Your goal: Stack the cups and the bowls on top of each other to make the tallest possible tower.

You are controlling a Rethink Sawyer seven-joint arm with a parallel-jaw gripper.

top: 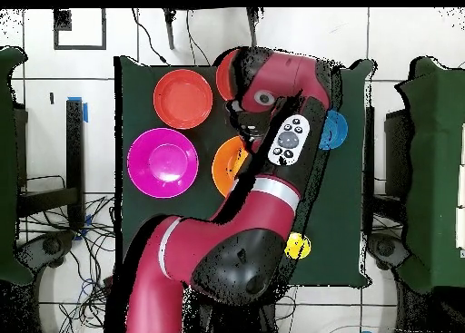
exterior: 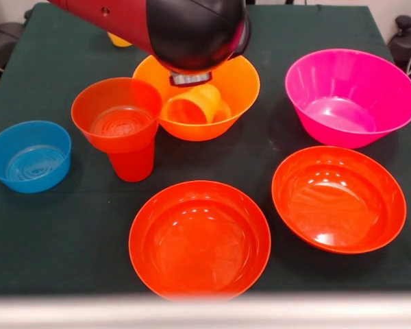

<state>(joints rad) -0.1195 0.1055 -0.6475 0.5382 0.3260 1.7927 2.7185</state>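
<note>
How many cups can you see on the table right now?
3: an orange cup lying in the large orange bowl, a red-orange cup under the small red-orange bowl, and a yellow cup near the robot's base. The arm may hide more.

Two cameras cover one dark green table (exterior: 48, 226). The front view sits low and close at the table's near edge, facing the Sawyer arm (exterior: 157, 24), which drops in from the top of the frame — the table fills nearly the whole picture, and only slivers of the room show in the upper corners. The overhead view hangs high above, looking straight down, with the robot's base at the bottom; it stands far back, taking in the whole table (top: 136, 80), the pale tiled floor (top: 100, 39) and neighbouring furniture. Both share the tabletop — turned half round: the magenta-pink bowl (exterior: 351, 96) lies right in the front view, left (top: 163, 162) from overhead.
</note>
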